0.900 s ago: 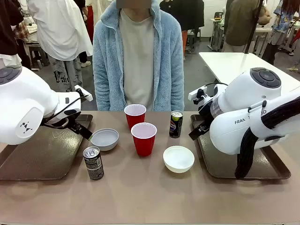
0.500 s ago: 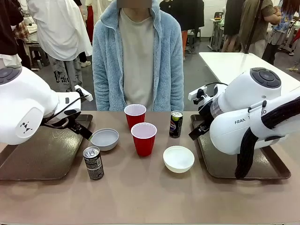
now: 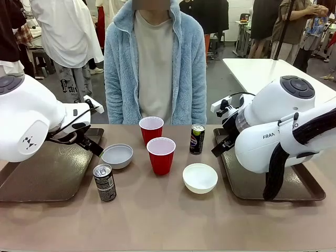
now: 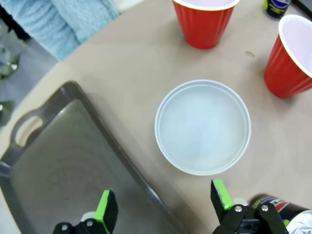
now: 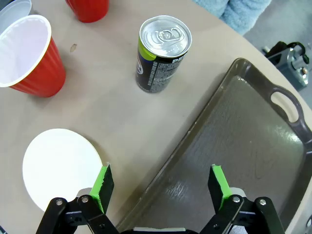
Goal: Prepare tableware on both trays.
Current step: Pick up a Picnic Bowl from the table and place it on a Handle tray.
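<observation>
Two red cups (image 3: 151, 128) (image 3: 161, 155) stand mid-table, with a white bowl (image 3: 117, 156) and a dark can (image 3: 105, 182) to their left, and another bowl (image 3: 200, 177) and can (image 3: 197, 138) to their right. Brown trays lie at the left (image 3: 47, 176) and right (image 3: 233, 184). My left gripper (image 4: 164, 202) hangs open over the tray's (image 4: 58, 165) rim, just short of the bowl (image 4: 202, 126). My right gripper (image 5: 161, 183) is open above the other tray's (image 5: 243, 146) edge, between the bowl (image 5: 61, 165) and the tray, with the can (image 5: 163, 53) ahead. Both grippers hold nothing.
A person in a light blue fleece jacket (image 3: 155, 63) stands at the far edge of the table, hands out of sight. Bare tabletop (image 3: 168, 220) stretches along the near edge. Both trays carry nothing.
</observation>
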Robot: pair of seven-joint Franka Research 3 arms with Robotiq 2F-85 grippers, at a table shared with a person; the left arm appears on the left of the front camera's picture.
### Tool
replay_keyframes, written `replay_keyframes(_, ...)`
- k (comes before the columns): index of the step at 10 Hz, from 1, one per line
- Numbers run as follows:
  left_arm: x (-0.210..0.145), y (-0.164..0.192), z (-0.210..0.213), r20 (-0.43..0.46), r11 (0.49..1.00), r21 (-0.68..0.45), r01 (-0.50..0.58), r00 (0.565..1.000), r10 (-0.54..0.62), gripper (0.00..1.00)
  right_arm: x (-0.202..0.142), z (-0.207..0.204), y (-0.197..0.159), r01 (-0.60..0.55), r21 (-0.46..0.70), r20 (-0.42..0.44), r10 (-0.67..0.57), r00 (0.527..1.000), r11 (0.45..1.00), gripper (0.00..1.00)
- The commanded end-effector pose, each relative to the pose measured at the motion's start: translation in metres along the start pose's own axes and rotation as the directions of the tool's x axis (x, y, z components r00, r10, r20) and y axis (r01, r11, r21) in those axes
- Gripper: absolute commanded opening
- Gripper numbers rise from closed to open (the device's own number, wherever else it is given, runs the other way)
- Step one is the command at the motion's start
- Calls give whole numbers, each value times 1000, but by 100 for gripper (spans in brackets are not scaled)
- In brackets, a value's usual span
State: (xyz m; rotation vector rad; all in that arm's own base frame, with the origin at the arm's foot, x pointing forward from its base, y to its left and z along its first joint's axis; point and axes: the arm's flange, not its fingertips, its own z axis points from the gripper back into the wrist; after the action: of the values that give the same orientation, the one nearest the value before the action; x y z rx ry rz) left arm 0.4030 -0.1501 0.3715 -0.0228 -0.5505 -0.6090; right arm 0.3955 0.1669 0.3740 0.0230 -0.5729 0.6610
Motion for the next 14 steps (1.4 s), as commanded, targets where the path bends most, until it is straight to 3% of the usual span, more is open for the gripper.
replay_keyframes(1, 0, 0, 0, 0, 1000, 0, 0, 1000, 0, 100, 0, 0, 0, 0, 0, 0, 0, 1000, 1000, 100)
replay_keyframes(3, 0, 0, 0, 0, 1000, 0, 0, 1000, 0, 100, 0, 0, 0, 0, 0, 0, 0, 1000, 1000, 100)
replay_keyframes(4, -13, -7, 35, 4, 998, 51, 36, 999, -36, 100, -6, 30, 9, -26, 58, 22, 25, 999, 998, 100)
replay_keyframes(5, -29, -5, 65, -23, 1000, 26, 0, 1000, 0, 100, -14, 63, 22, -25, 85, 1, 25, 1000, 996, 100)
replay_keyframes(6, -44, -2, 90, -73, 998, -42, -40, 997, 36, 100, -25, 93, 34, 3, 97, -54, 2, 999, 995, 100)
replay_keyframes(8, -79, -15, 118, -244, 982, -171, -76, 969, 33, 100, -80, 135, 57, 82, 163, -229, -43, 973, 983, 100)
replay_keyframes(9, -96, -26, 114, -305, 966, -237, -103, 952, 27, 100, -108, 140, 63, 153, 183, -321, -88, 943, 971, 100)
replay_keyframes(10, -108, -37, 109, -347, 951, -284, -122, 938, 17, 100, -127, 142, 69, 202, 211, -362, -115, 925, 956, 100)
replay_keyframes(11, -116, -46, 103, -369, 959, -235, -156, 927, 60, 100, -136, 134, 66, 198, 187, -393, -112, 913, 962, 100)
replay_keyframes(12, -33, -14, 115, -312, 967, -235, -95, 950, 17, 100, -26, 144, 49, 117, 186, -318, -53, 947, 976, 100)
replay_keyframes(14, -33, -14, 115, -312, 967, -235, -95, 950, 17, 100, -26, 144, 49, 117, 186, -318, -53, 947, 976, 100)
